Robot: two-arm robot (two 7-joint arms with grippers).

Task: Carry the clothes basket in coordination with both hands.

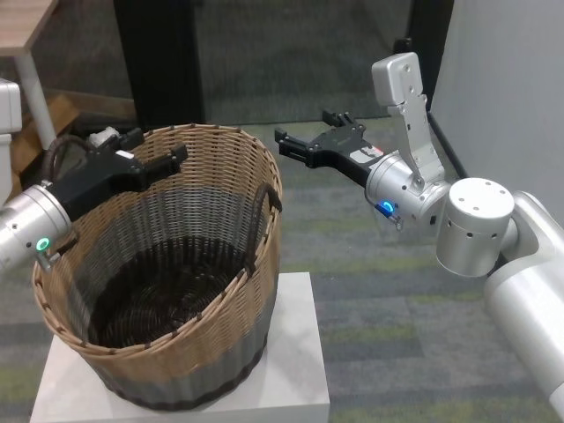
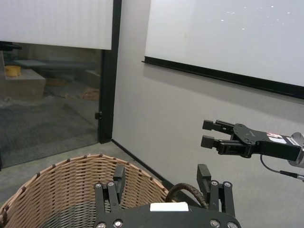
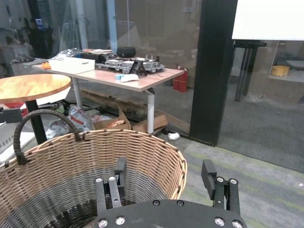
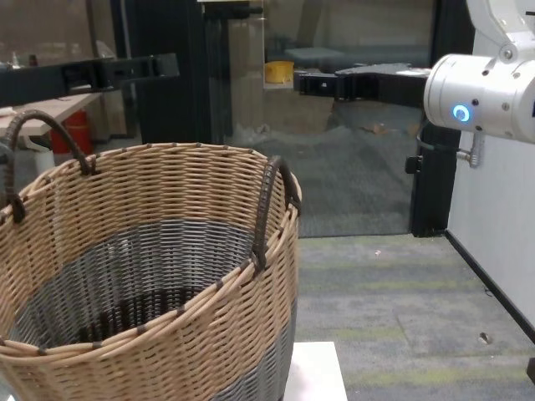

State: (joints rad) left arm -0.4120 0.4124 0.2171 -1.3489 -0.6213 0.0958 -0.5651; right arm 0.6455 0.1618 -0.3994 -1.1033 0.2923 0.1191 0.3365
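The clothes basket [image 1: 176, 220] stands upright on a white pedestal [image 1: 295, 352]; it has a tan top, a grey middle band and a dark base. Its left handle [image 1: 57, 152] and right handle [image 1: 264, 211] stick up from the rim. My left gripper [image 1: 172, 159] hovers open over the basket's back-left rim, holding nothing. My right gripper [image 1: 304, 132] is open in the air to the right of the rim, above the right handle and apart from it. In the chest view, the left gripper [image 4: 159, 65] and right gripper [image 4: 305, 81] are level above the basket [image 4: 167, 242]. The right wrist view shows the basket [image 3: 118, 147] below my open fingers [image 3: 120, 168].
A dark glass door frame [image 1: 159, 62] stands behind the basket. A white wall [image 1: 502, 79] runs along the right. A round wooden table [image 1: 22, 26] and a cluttered desk are at the far left. Carpet [image 1: 370, 282] surrounds the pedestal.
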